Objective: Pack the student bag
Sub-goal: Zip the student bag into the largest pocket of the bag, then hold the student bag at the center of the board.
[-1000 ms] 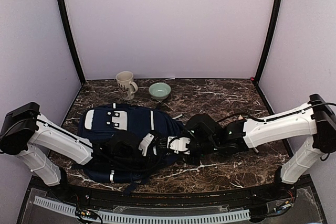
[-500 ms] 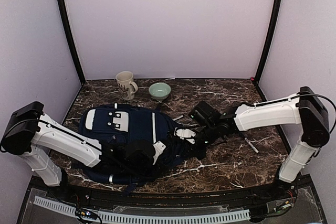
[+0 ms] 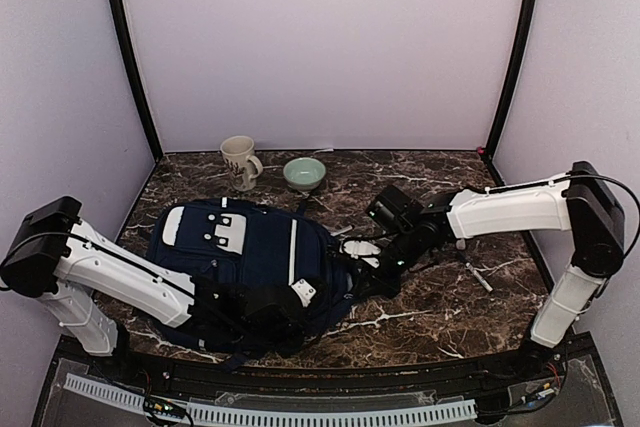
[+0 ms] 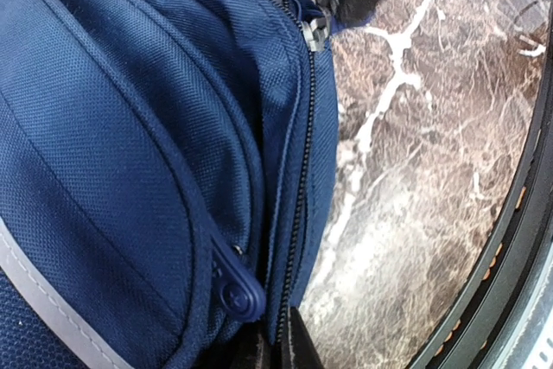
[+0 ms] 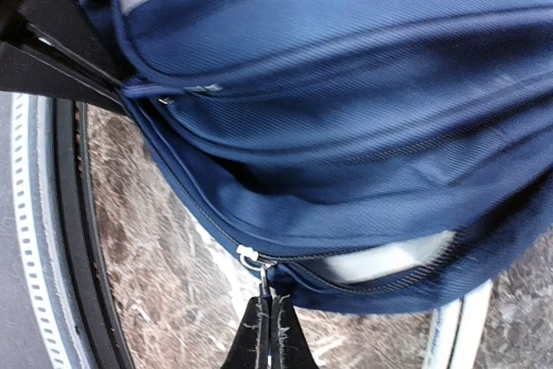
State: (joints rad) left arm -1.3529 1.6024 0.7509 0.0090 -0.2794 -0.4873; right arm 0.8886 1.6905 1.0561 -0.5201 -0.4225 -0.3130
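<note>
The student bag (image 3: pixel 250 247), a navy backpack with white patches and a thin white stripe, lies flat on the marble table. My left gripper (image 3: pixel 298 297) sits at its near right corner, and the fingers (image 4: pixel 298 353) are shut on the bag's fabric edge (image 4: pixel 130 127) beside the zip teeth, just below a blue pull tab (image 4: pixel 233 291). My right gripper (image 3: pixel 352 255) is at the bag's right edge. There it (image 5: pixel 270 334) is shut on the metal zip pull (image 5: pixel 262 281) under the silver slider (image 5: pixel 249 255). Behind the slider the zip gapes and something white (image 5: pixel 380 261) shows inside.
A cream mug (image 3: pixel 238 160) and a pale green bowl (image 3: pixel 304 173) stand at the back of the table. A pen (image 3: pixel 478 277) lies on the marble in front of my right forearm. The black frame rail (image 3: pixel 300 372) runs along the near edge.
My right gripper has moved back and to the right along the bag's edge, still holding the zip pull. My left gripper has slid nearer and to the right along the bag's corner.
</note>
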